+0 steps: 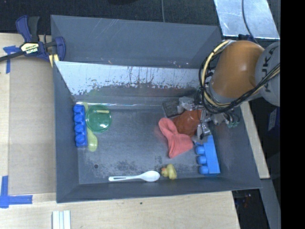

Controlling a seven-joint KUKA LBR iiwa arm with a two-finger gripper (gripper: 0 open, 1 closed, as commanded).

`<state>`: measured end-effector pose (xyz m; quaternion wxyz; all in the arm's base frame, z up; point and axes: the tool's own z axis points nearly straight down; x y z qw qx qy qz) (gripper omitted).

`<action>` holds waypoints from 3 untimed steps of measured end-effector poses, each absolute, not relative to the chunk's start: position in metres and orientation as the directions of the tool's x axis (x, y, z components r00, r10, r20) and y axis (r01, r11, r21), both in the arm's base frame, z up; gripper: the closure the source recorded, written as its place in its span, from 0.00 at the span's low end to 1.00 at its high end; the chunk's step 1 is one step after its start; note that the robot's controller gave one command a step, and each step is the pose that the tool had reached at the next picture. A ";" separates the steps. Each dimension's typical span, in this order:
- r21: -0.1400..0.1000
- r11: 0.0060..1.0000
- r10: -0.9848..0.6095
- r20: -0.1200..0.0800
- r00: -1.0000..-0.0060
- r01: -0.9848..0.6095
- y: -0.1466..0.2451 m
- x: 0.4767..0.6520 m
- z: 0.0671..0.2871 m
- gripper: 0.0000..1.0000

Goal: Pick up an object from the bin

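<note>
The arm's orange cover rides highest, over the far right corner of the bin, and below it the gripper hangs down at the right-hand end of the floor. Whether the gripper is open or closed cannot be told (the wrist and cables mask its tip).

Three things crowd it. A reddish-brown rounded lump lies just beside it on the view's left, seemingly touching. A pink cloth trails from that lump toward the near wall. A blue brick lies just nearside of the gripper, with its long axis running from far to near along the right wall.

Nothing is seen to be gripped, so the pick looks not yet made. My judgement is that the lump is the likeliest target, which would make the deciding relation a slight sideways offset to the view's left, not a reach.

The white spoon by the near wall lies well apart.
</note>
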<state>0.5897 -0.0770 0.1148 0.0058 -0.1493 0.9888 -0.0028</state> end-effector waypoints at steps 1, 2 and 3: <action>-0.010 0.996 -0.089 -0.046 -0.995 -0.088 -0.066 0.571 0.102 0.00; 0.008 0.992 -0.128 -0.026 -0.991 -0.128 -0.060 0.577 0.108 1.00; 0.008 0.992 -0.129 -0.026 -0.991 -0.129 -0.060 0.577 0.108 1.00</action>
